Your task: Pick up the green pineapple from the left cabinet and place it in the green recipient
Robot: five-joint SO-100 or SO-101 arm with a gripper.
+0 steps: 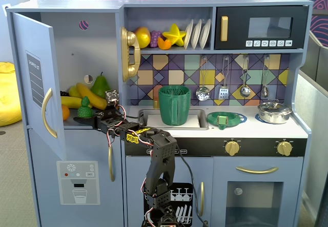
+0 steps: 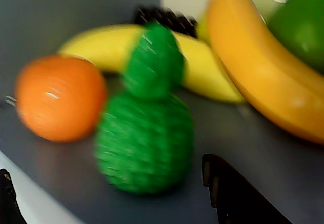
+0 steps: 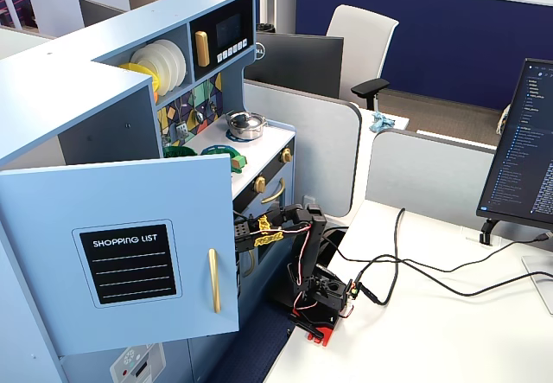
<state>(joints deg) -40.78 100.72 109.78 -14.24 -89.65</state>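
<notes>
From where I stand, the arm reaches into the open left cabinet (image 1: 77,47), and the whole move turns on one thing: the green pineapple (image 2: 147,128) stands dead ahead of the gripper (image 2: 109,196), at twelve o'clock in the wrist view, upright, its long axis vertical with the leaf crown on top. In the wrist view the two dark jaw tips show at the bottom edge, one at about seven o'clock and one at about five, well apart and holding nothing; the pineapple's body sits above the gap between them and not yet inside it, I judge. So the pincer is wide open and empty.

In a fixed view the green pineapple (image 1: 85,107) rests on the cabinet shelf near its front edge, with the gripper (image 1: 97,120) just beside it at about four o'clock.

Room is tight. An orange (image 2: 59,104) sits close at the pineapple's nine o'clock, perhaps touching; I cannot tell. Yellow bananas (image 2: 263,77) lie behind and at two o'clock, and a green pear (image 2: 304,21) fills the top right corner. A straight push forward looks likely to clear them, though the jaw nearest the orange has little margin.

The green recipient (image 1: 175,105) stands in the sink, well off at three o'clock from the cabinet.
</notes>
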